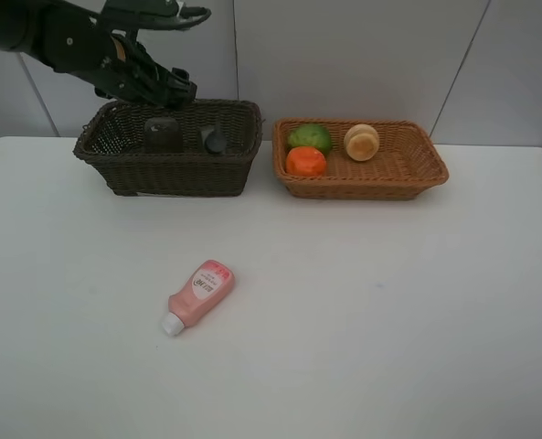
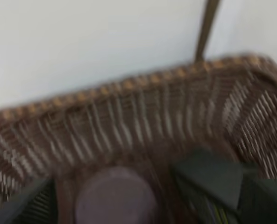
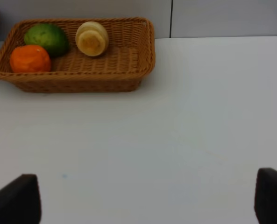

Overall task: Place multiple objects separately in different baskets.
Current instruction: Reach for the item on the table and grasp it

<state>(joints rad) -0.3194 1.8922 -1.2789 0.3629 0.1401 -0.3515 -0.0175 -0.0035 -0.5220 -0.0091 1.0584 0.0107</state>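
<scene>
The left wrist view was blurred; the mauve cup (image 2: 115,198) and dark bottle (image 2: 213,182) were only dim shapes in the dark basket (image 1: 175,169). The left gripper (image 1: 156,87) hovered over its rim, jaws apart and empty. The right gripper (image 3: 147,198) was cut off, jaws wide apart. The pink bottle (image 1: 197,294) lay alone on the desk (image 1: 389,302). The light basket (image 1: 408,178) held the orange (image 1: 305,161), green fruit (image 1: 309,137) and pale peach (image 1: 362,142).

My white table (image 1: 389,302) spreading smooth and matte across the whole foreground, its straight back edge meeting a pale grey panelled wall (image 1: 362,55), thin dark seams running down between the panels, soft even light, faint shadows only.
</scene>
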